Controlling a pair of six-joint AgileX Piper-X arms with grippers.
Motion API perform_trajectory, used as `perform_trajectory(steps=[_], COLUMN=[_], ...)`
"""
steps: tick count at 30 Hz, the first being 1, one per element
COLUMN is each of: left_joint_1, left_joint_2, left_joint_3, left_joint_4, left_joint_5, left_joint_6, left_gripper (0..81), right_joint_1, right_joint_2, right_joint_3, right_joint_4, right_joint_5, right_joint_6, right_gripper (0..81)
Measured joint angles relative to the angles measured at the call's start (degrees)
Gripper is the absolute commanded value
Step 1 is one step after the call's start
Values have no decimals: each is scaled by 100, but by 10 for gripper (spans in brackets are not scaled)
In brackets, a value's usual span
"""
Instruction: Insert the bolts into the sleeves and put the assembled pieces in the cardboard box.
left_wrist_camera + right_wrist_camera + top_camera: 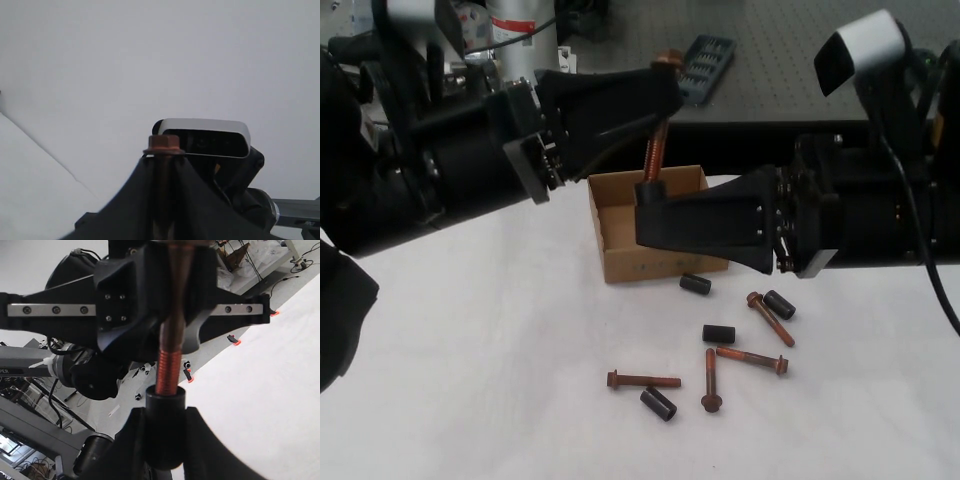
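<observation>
Toward the near edge of the white tabletop [470, 350], right of its middle, the loose bolts [643, 380] and loose sleeves [658, 403] lie scattered, four of each, mostly apart with strips of white between them. Two bolts nearly meet at their tips, and one sleeve sits just beside the head of the rightmost bolt.

Farther in, one sleeve lies near the near wall of the cardboard box [620, 262] without touching it; the box stands open-topped around the tabletop's middle, its far wall close to the white cover's far edge.

Over the box's opening the right gripper [650, 194] extends from the right side, its fingers closed on the held sleeve [165, 425], which stands upright; the threaded end of the held bolt [657, 140] sits inside the sleeve's mouth. The bolt rises slightly tilted to the left gripper [666, 80], which extends from the left side — its fingers pinch the shank just under the head.

Beyond the far edge, on the dark bench [800, 60], lies a blue case [707, 62].
</observation>
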Motion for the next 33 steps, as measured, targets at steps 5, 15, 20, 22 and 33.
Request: perform_trajectory(steps=[5, 15, 20, 22, 33], left_joint_1=[0, 165, 242, 257, 263], left_joint_2=[0, 0, 0, 0, 0], left_joint_3=[0, 0, 0, 0, 0], left_joint_4=[-9, -9, -9, 13, 364], left_joint_5=[-42, -249, -249, -173, 134], left_joint_6=[153, 384, 384, 384, 384], left_gripper=[6, 6, 6, 6, 6], right_joint_1=[0, -153, -302, -317, -346], right_joint_2=[0, 0, 0, 4, 49], right_joint_3=[0, 0, 0, 0, 21], right_joint_4=[-6, -51, -51, -51, 82], right_joint_5=[168, 263, 187, 120, -320], right_joint_6=[97, 130, 130, 130, 130], right_gripper=[27, 27, 27, 27, 27])
